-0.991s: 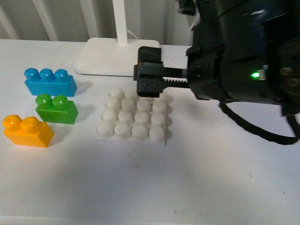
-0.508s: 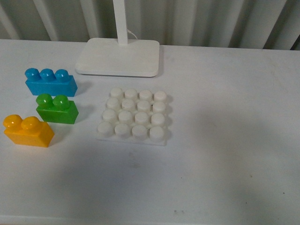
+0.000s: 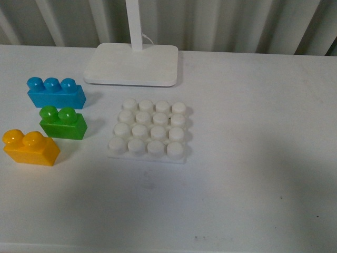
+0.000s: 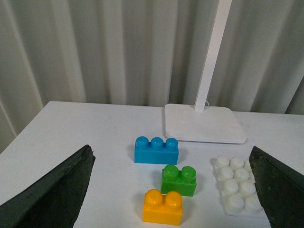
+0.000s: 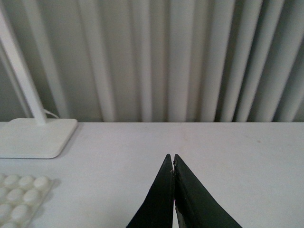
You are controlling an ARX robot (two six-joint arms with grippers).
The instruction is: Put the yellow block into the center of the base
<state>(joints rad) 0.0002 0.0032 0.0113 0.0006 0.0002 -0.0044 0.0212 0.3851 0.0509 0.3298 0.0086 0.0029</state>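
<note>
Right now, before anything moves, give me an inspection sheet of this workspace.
Surface: white table, a few faint specks.
Job's things: yellow block on the table left of the base, not touching it; base studs all uncovered.
Clutter: green brick, blue brick, lamp foot behind the base.
Grippers: left gripper open, empty; right gripper shut, empty.
Cables: thin lamp cord behind the pole.
Surroundings: white ribbed wall.

blue brick point(image 3: 56, 92) just behind green brick point(image 3: 63, 123) | white lamp foot point(image 3: 131, 64) at rear
</note>
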